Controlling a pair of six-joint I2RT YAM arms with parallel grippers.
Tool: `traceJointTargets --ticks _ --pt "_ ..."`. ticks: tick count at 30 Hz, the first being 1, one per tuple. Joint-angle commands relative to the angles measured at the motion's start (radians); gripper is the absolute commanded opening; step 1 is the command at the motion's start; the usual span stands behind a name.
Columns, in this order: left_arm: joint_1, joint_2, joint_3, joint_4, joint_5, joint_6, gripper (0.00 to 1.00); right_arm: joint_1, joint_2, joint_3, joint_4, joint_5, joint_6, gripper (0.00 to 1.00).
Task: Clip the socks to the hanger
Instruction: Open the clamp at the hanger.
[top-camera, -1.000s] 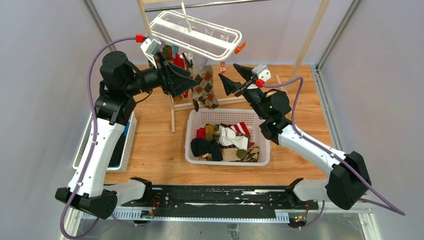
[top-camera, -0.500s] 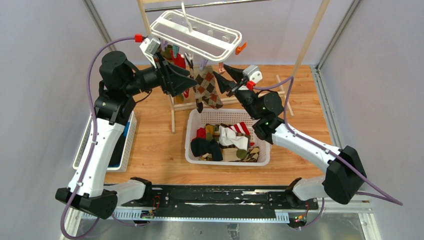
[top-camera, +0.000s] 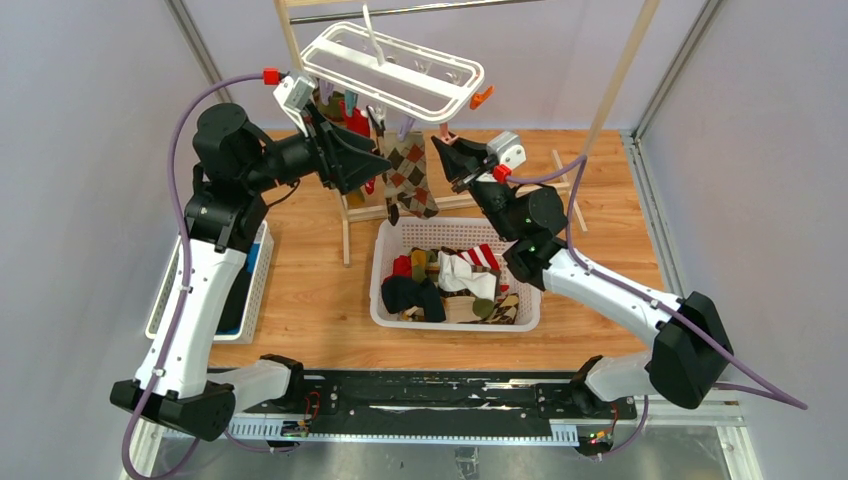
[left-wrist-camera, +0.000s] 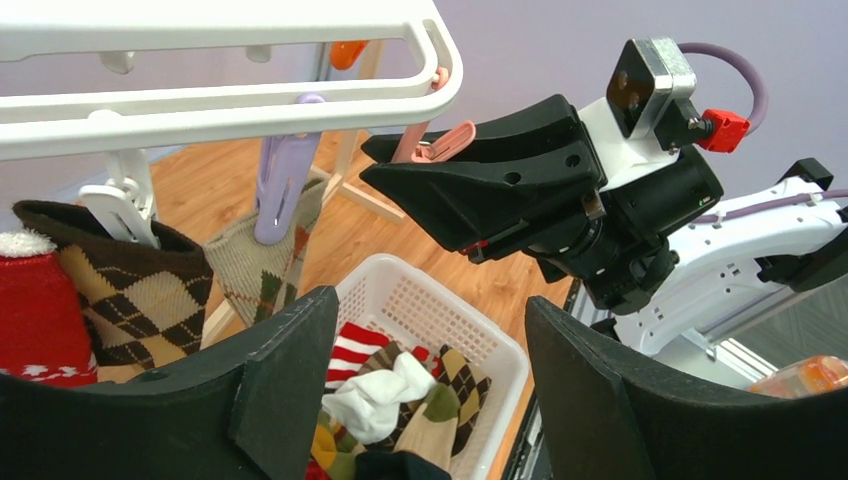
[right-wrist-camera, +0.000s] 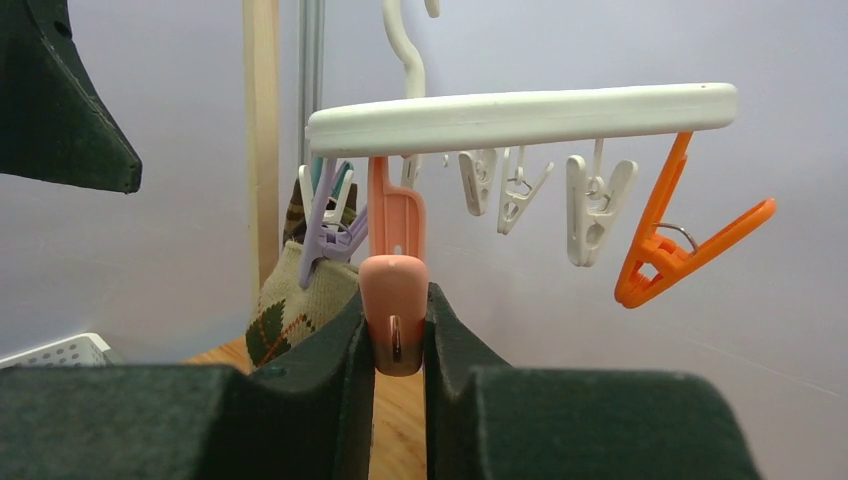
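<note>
Nearest you, soft socks (top-camera: 455, 275) lie heaped in the white holey basket (top-camera: 385, 300). Past it, your left gripper (left-wrist-camera: 428, 320) gapes wide on nothing; your right gripper (right-wrist-camera: 397, 320) pinches a smooth pink clip (right-wrist-camera: 395, 280) hanging straight down. Farthest, the long white plastic hanger (right-wrist-camera: 520, 118) runs side to side, maybe a bit tipped, hook up.

Both arms are raised. The left tool (left-wrist-camera: 428, 318) is spread; the right tool (right-wrist-camera: 398, 322) is clamped on a pink clip (right-wrist-camera: 396, 285)
</note>
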Motion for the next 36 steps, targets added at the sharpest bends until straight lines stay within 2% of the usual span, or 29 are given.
traceJointTargets --ticks 1,4,8,10,14,23,36 --pt "0.006 -0.021 -0.002 0.017 0.026 -0.008 0.76 0.031 -0.037 0.011 0.003 0.036 0.024 0.0" --pt "-0.027 -0.015 -0.017 0.025 0.023 0.027 0.79 0.047 -0.046 0.03 -0.046 0.032 0.045 0.0" --pt "-0.088 0.022 0.048 -0.065 -0.03 0.124 0.83 0.061 -0.048 0.062 -0.12 0.023 0.083 0.0" --pt "-0.107 0.033 0.066 -0.062 -0.054 0.137 0.87 0.07 -0.047 0.075 -0.143 -0.002 0.091 0.0" --pt "-0.158 0.07 0.107 -0.086 -0.101 0.162 0.89 0.09 -0.04 0.102 -0.186 -0.018 0.094 0.0" --pt "-0.186 0.107 0.067 0.161 -0.135 0.016 0.87 0.124 -0.02 0.144 -0.248 -0.035 0.12 0.0" --pt "-0.216 0.152 0.09 0.136 -0.19 0.068 0.86 0.145 -0.011 0.169 -0.288 -0.041 0.135 0.0"
